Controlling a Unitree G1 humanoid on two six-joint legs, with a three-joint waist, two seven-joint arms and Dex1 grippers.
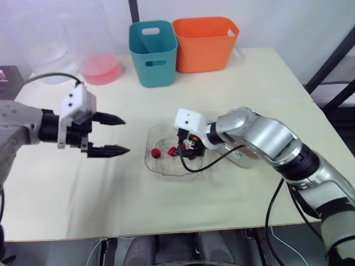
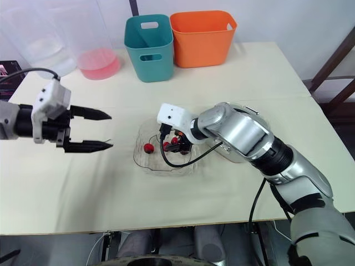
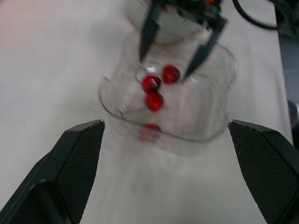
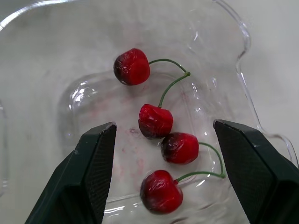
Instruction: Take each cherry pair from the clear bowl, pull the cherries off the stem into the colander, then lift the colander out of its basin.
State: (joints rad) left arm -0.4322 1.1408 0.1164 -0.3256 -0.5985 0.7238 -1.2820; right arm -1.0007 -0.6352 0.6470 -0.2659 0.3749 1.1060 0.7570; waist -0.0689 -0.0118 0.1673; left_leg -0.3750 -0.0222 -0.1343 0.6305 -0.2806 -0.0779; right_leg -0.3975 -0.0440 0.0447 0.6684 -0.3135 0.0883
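Tabletop [image 1: 83, 205], cream, bare along its near edge. Next we list the clear bowl [image 2: 145, 163] at mid-table, holding four red cherries as two stemmed pairs: the first cherry pair [image 4: 155, 121] and the second cherry pair [image 4: 180, 148]. One fruit of each pair touches in the bowl's centre, and the green stems arch off toward one finger's side. The right gripper [image 1: 187, 147] is inside the bowl's rim, directly over the fruit, fingers spread wide and holding nothing, with the two touching cherries between them. We judge it much the nearer arm, needing only to descend and pinch. The left gripper [image 1: 126, 134] is level with the bowl on its left, apart from it, fingers parted and empty, tips aimed at the cherries. A pale vessel [image 1: 239, 155] is half hidden behind the right forearm; we cannot tell whether it is the colander. Farthest back stand a pink tub [image 1: 100, 69], a teal bin [image 1: 153, 52] and an orange bin [image 1: 204, 44].
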